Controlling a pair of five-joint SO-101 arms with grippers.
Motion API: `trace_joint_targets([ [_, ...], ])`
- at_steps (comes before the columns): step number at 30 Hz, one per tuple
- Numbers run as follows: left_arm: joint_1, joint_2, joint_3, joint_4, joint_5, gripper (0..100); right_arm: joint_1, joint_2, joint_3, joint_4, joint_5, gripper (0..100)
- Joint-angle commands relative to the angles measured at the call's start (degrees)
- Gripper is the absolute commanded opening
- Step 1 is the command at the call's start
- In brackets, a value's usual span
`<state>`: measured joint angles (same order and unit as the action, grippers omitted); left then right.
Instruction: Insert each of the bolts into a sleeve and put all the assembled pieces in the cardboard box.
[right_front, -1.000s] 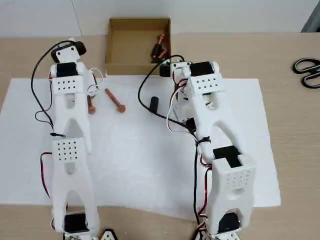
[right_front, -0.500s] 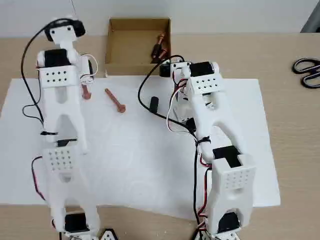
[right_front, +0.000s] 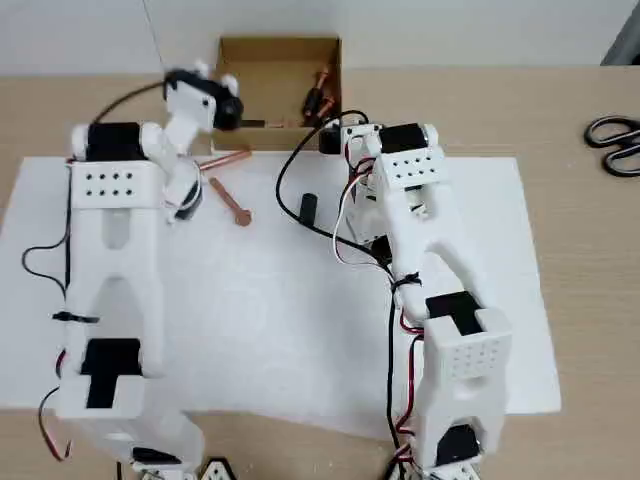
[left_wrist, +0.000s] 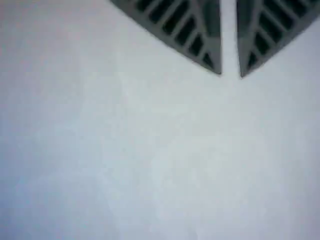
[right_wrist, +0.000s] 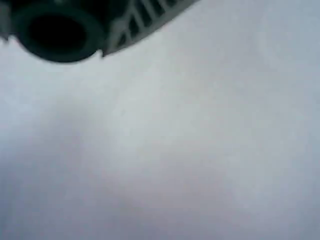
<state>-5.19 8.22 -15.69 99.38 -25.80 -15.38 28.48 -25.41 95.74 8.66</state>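
Observation:
My left gripper (right_front: 203, 168) is lifted above the white sheet, just in front of the cardboard box (right_front: 232, 92), and is nearly shut on nothing; a copper bolt (right_front: 230, 158) near it points sideways toward the right arm. Its two ribbed fingers (left_wrist: 200, 30) stand almost together in the left wrist view. A second copper bolt (right_front: 231, 201) lies loose on the sheet, and a black sleeve (right_front: 309, 208) lies further right. My right gripper (right_front: 338, 138) sits by the box's front right corner, shut on another black sleeve (right_wrist: 57, 34), seen end-on. Assembled pieces (right_front: 319, 95) lie inside the box.
The white paper sheet (right_front: 270, 320) covers the middle of the wooden table. Scissors (right_front: 615, 142) lie at the far right edge. Black cables (right_front: 300, 220) loop from the right arm over the sheet near the loose sleeve.
My left arm has risen and swung its gripper right toward the box, and one bolt now lies sideways by the box's front edge. The right arm has stayed still.

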Motion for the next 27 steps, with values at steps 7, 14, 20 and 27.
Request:
trace_joint_targets([
  [7,-1.4,-3.3,0.9,-6.3,7.8,1,0.7,-4.1,-0.1,0.0,0.3,0.4],
  [14,0.2,3.3,1.2,-19.9,33.2,8,0.6,-4.1,-0.1,0.0,0.3,0.4],
  [20,0.8,14.8,0.7,-25.9,49.5,17,0.6,-4.1,-0.1,0.0,0.3,0.4],
  [27,3.7,24.5,-7.6,-27.0,49.6,17,0.6,-4.0,-0.1,0.0,0.3,0.4],
])
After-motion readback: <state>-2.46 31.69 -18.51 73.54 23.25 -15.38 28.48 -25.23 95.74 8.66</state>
